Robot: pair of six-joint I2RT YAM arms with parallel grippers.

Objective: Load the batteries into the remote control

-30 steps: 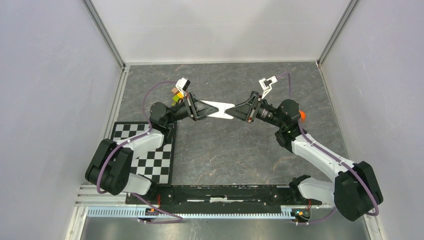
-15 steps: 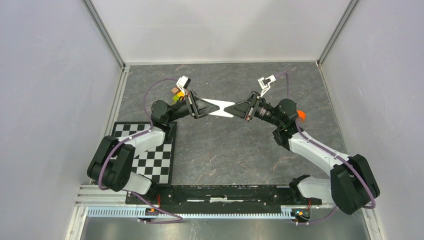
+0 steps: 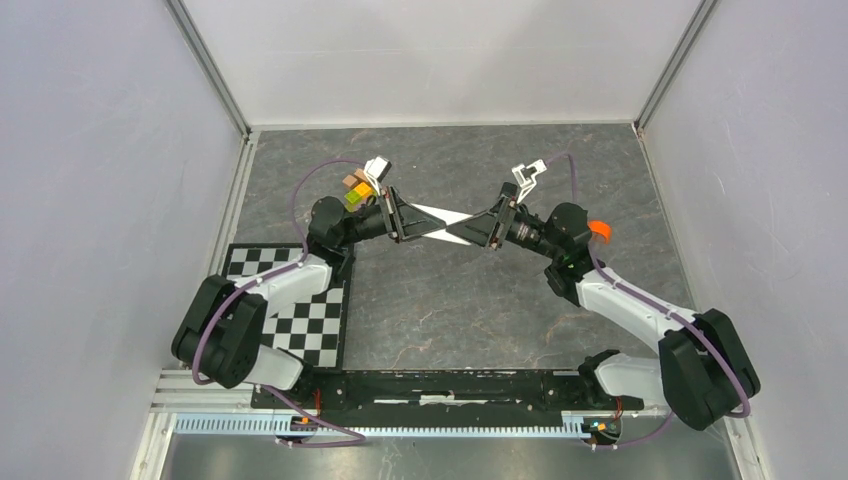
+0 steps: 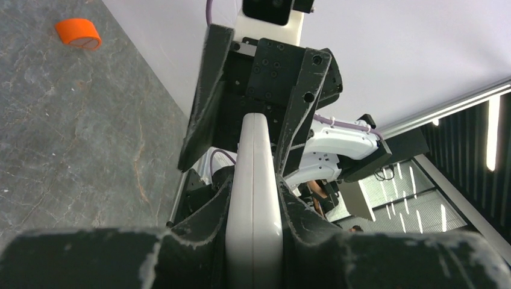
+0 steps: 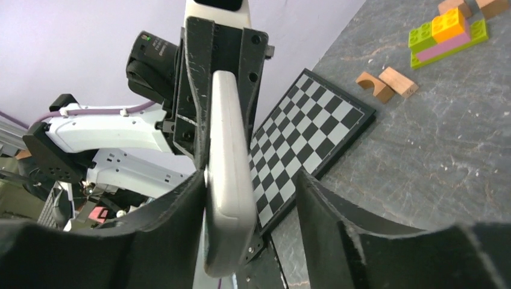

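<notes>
The remote control (image 3: 441,222), a small white handset, hangs above the middle of the table between both arms. My left gripper (image 3: 416,220) is shut on its left end. In the left wrist view the remote control (image 4: 253,198) stands edge-on, pinched between both pads. My right gripper (image 3: 466,231) is open around the other end. In the right wrist view the remote control (image 5: 229,180) rests against the left finger (image 5: 181,211), and a wide gap separates it from the right finger (image 5: 322,217) of my right gripper (image 5: 252,180). The batteries are out of view.
An orange round cap (image 3: 598,228) lies on the table behind the right wrist. A checkerboard mat (image 3: 300,310) lies at the near left. A stack of coloured bricks (image 5: 449,33) and wooden blocks (image 5: 385,84) sit behind the left gripper. Grey walls close three sides.
The right gripper's jaws have spread apart off the remote, while the left keeps its grip. Both wrists have shifted slightly and the remote has tilted.
</notes>
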